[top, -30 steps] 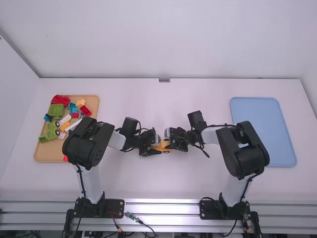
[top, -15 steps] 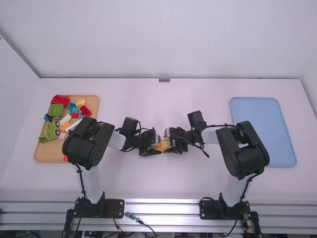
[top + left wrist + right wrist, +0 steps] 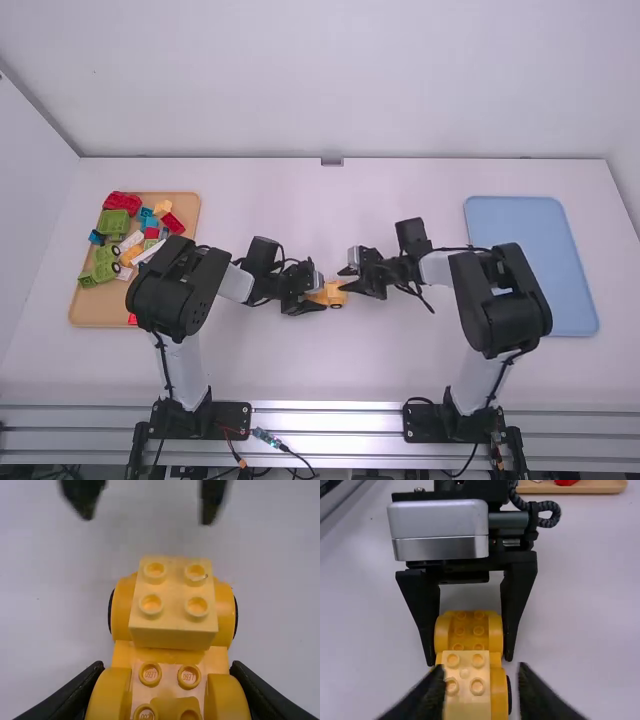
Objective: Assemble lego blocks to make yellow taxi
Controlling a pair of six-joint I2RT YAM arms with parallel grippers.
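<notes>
High view: brick tray (image 3: pixel 95 318), left; blue tray (image 3: pixel 530 265), right. Left wrist view: pale block (image 3: pixel 172 602), four studs, atop car (image 3: pixel 121 620). Left arm (image 3: pixel 190 285), right arm (image 3: pixel 500 300): bent inward. Left tool (image 3: pixel 317 298): closed on car. Right tool (image 3: pixel 346 279): parted, beside car. Car: yellow, dark-wheeled, on tabletop (image 3: pixel 320 200).

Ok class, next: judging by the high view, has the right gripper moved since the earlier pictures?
Yes, the right gripper has shifted a little to the picture's right, toward the blue tray.
</notes>
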